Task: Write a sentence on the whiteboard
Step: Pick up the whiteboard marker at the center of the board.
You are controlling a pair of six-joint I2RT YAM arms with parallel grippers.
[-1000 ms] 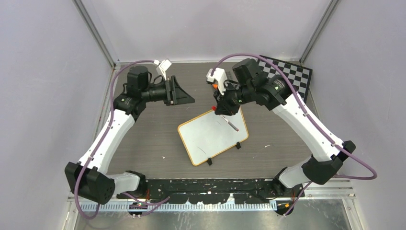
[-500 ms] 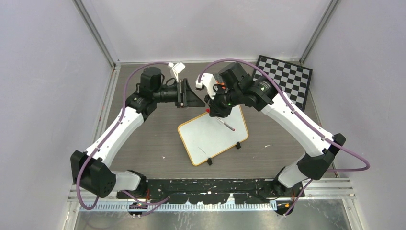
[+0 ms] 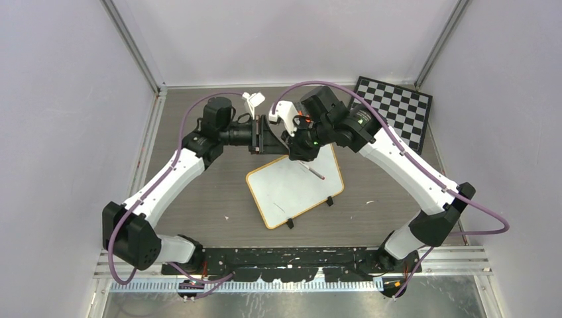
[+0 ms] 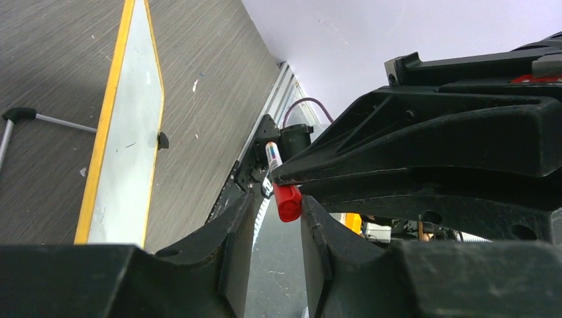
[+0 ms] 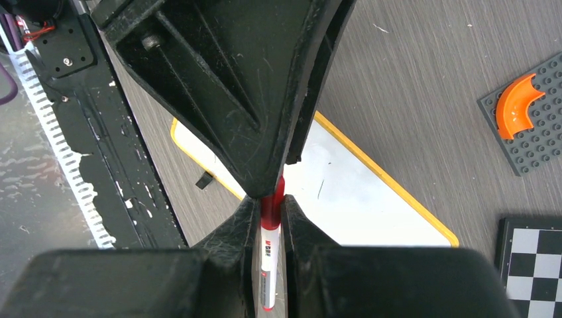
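The whiteboard [image 3: 295,189], white with an orange frame, lies flat mid-table and carries only faint marks; no sentence shows on it. It also shows in the left wrist view [image 4: 126,132] and the right wrist view [image 5: 351,192]. My right gripper [image 3: 299,154] is shut on a white marker [image 5: 268,265] with a red cap [image 5: 272,202], held above the board's far edge. My left gripper [image 3: 283,142] is open, its jaws on either side of the red cap [image 4: 287,202]. The cap touches one finger [image 4: 318,232] and stands clear of the other.
A black-and-white chequered board [image 3: 397,109] lies at the back right. A grey studded plate [image 5: 540,142] with an orange curved piece [image 5: 517,106] sits near it. A black rail [image 3: 291,255] runs along the near edge. Walls close in on three sides.
My left gripper has swung right to meet the right gripper, and its jaws now stand around the marker's cap. My right gripper shifted slightly left with the marker.
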